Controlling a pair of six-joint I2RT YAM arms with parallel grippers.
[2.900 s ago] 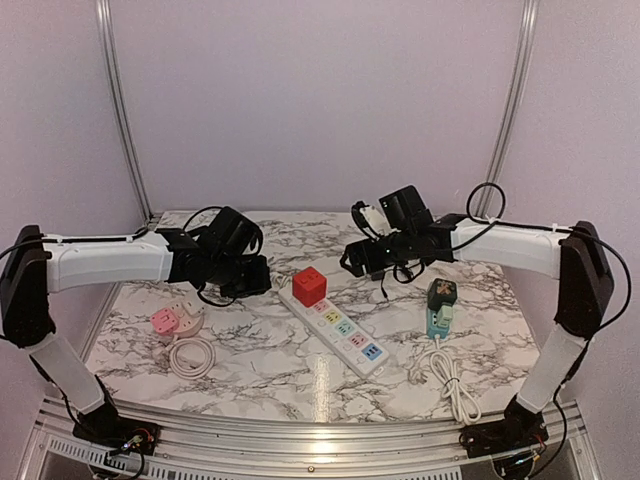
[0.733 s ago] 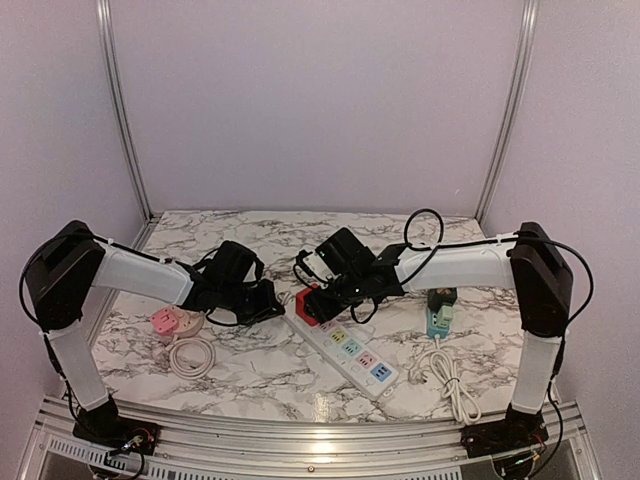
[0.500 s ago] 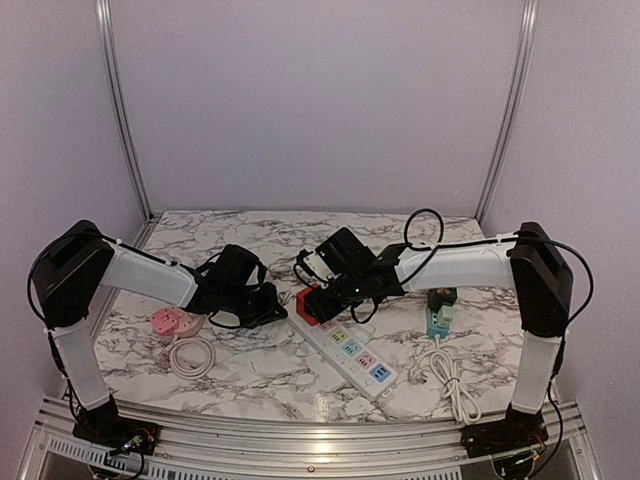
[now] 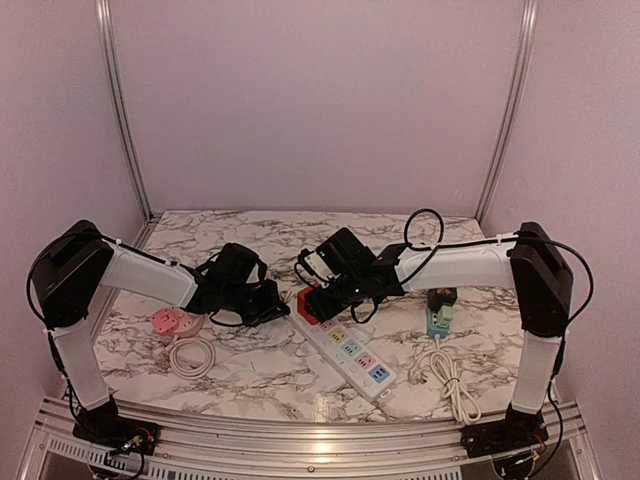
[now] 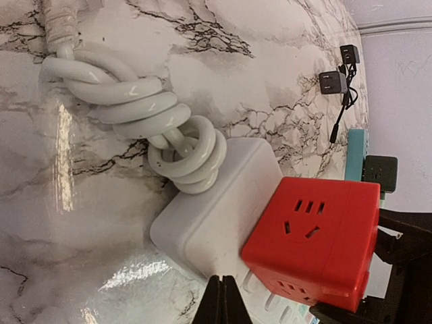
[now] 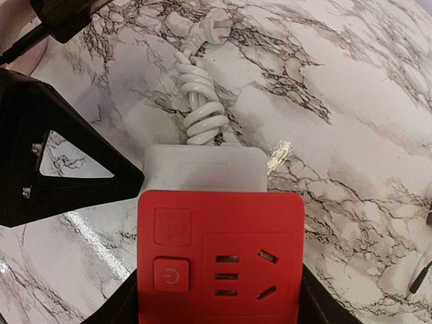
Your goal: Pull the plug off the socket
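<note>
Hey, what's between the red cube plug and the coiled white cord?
Only the bare white end of the power strip. It is clearest in the right wrist view, between the red cube plug and the coiled white cord.

red cube plug (image 6: 219, 253): lower edge cut by frame
power strip (image 5: 209, 226): far end runs off frame
right fingers (image 6: 320, 307): only stubs in view

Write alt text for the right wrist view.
A red cube plug, gripped by the right tool, sits in the end of a white power strip. Beyond lies a coiled cord on the marble table; the shut left tool is at frame left.
</note>
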